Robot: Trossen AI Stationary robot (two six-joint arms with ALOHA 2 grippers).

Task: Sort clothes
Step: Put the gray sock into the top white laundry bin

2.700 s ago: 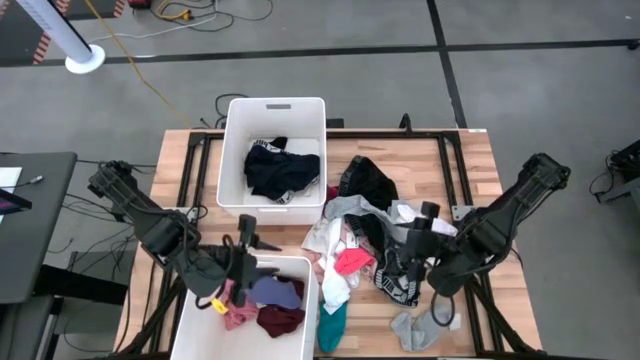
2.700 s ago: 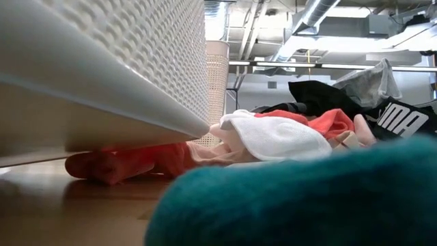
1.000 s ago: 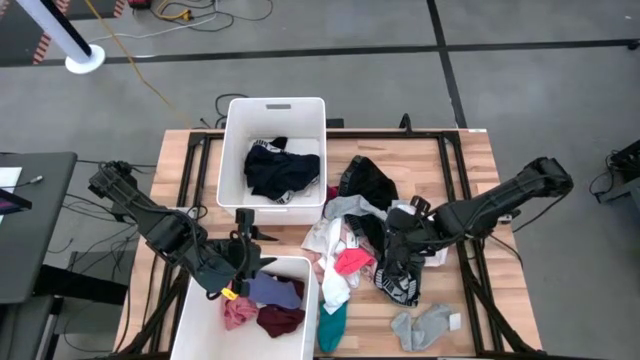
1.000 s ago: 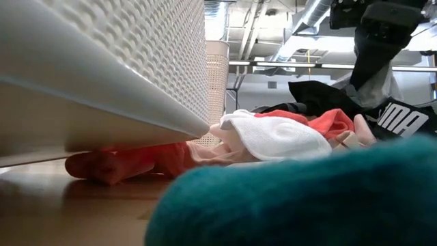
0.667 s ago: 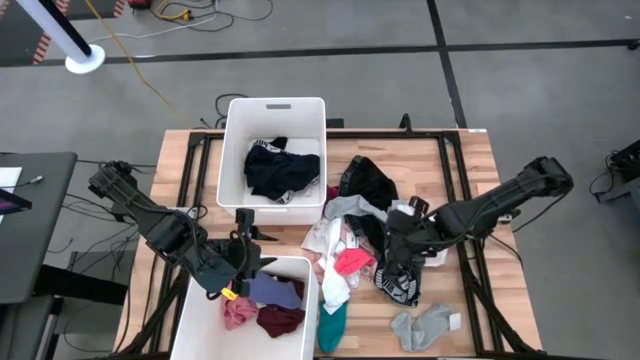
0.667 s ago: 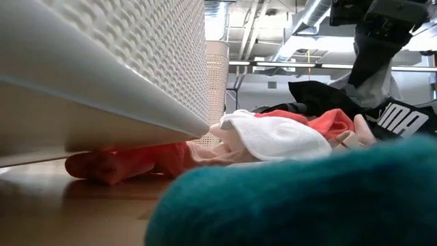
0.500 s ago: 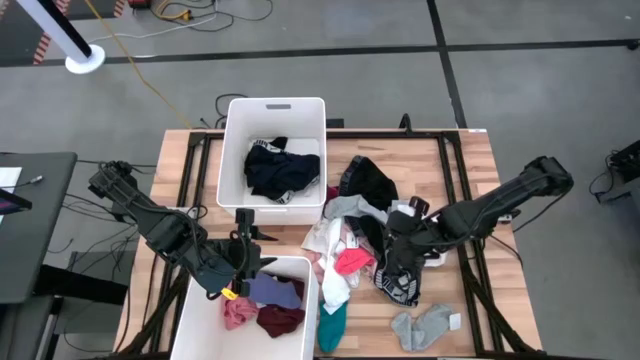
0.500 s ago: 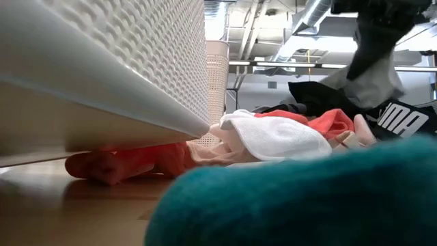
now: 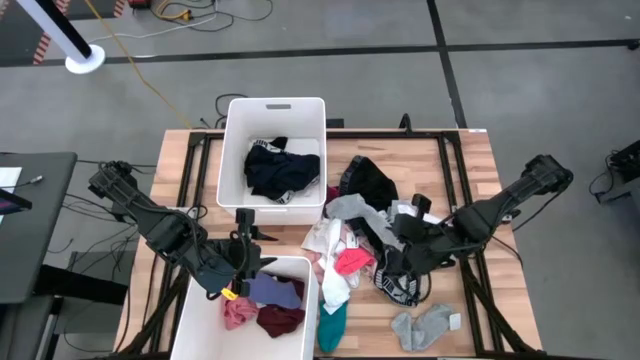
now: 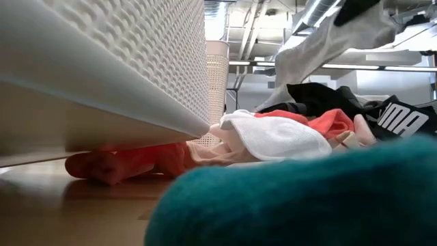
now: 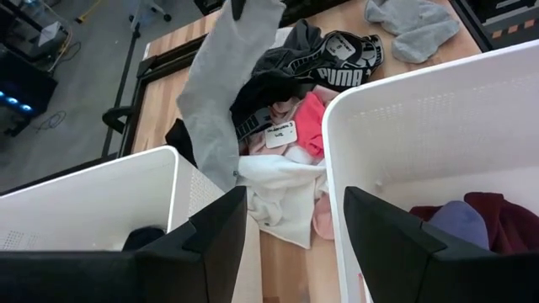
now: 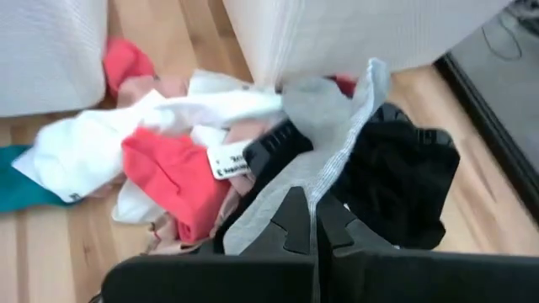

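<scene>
The clothes lie in a mixed pile [image 9: 355, 245] at the table's middle, in black, white, pink and grey. My right gripper [image 12: 313, 220] hangs over the pile, shut on a grey garment [image 12: 333, 118]. That grey garment [image 11: 217, 93] stretches up from the pile and also shows in the low view [image 10: 321, 37]. My left gripper [image 11: 295, 244] stands open over the gap between the two white bins and holds nothing. It shows in the high view [image 9: 245, 250] at the near bin's far rim. My right gripper pinches an edge of the grey garment [image 12: 318, 195] between its two shut fingers, which come from above. The upper part of the cloth is lifted clear. It hangs in a long strip below the fingers, and its lower end [image 11: 226, 168] stays in the pile.
The far white bin [image 9: 232, 150] holds black clothes. The near white bin [image 9: 190, 320] holds pink, maroon and lilac pieces. A teal garment [image 9: 332, 325] and grey socks [image 9: 425, 325] lie near the front edge. Bare wood shows at the table's right side.
My right gripper has shut on the grey garment and gone up. The garment's upper part has been drawn out of the pile into a long hanging strip, while its lower end has stayed among the clothes.
</scene>
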